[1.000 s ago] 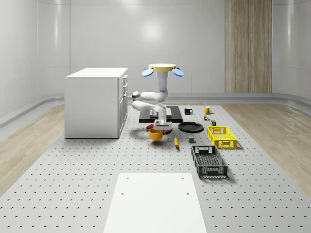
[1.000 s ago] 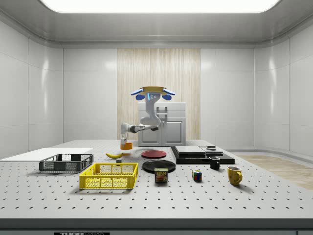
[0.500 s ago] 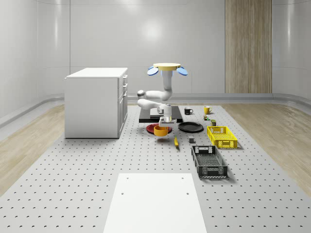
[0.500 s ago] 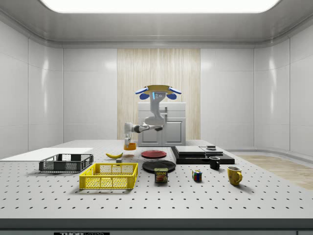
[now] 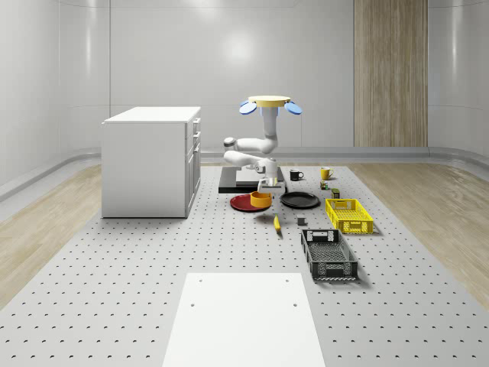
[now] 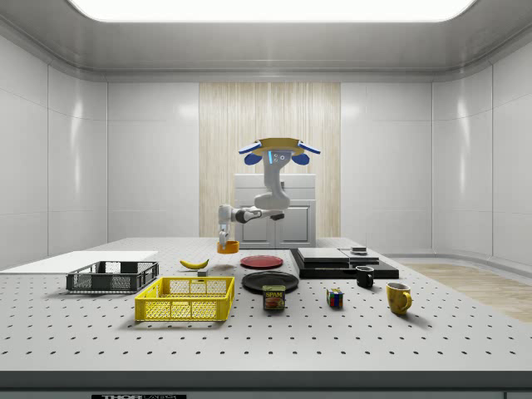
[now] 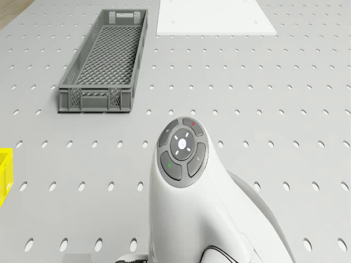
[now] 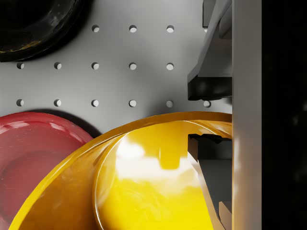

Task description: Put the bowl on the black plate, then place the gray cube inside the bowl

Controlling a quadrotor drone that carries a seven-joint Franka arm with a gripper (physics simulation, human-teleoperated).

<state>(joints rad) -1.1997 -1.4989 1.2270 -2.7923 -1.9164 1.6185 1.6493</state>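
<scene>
Whole-scene view: drone (image 5: 270, 103) hovering above the table (image 5: 114, 260), over the black slab (image 5: 229, 186) behind the black plate (image 5: 299, 200), arm bent down toward the table. Gripper (image 5: 263, 189) clamped on the rim of the orange-yellow bowl (image 5: 261, 199), holding it clear of the table, just in front of the red plate (image 5: 244, 202). Small gray cube (image 5: 302, 222) resting on the table in front of the black plate; banana (image 5: 276, 222) beside it toward the red plate; yellow basket (image 5: 349, 215) and gray crate (image 5: 328, 254) nearby. Side view: drone (image 6: 279, 150) aloft before the white cabinet (image 6: 287, 216), gripper (image 6: 224, 238) pointing down with the bowl (image 6: 227, 246) hanging under it, above table level and beyond the black plate (image 6: 270, 281). Drone view: white arm link (image 7: 197, 203) over the perforated table, gray crate (image 7: 107, 60) beyond it. Wrist view: one finger (image 8: 208, 88) outside the bowl's (image 8: 139, 182) rim and the other inside, closed onto the wall; red plate (image 8: 33, 153) beside the bowl, an edge of the black plate (image 8: 33, 24) well apart from it.
</scene>
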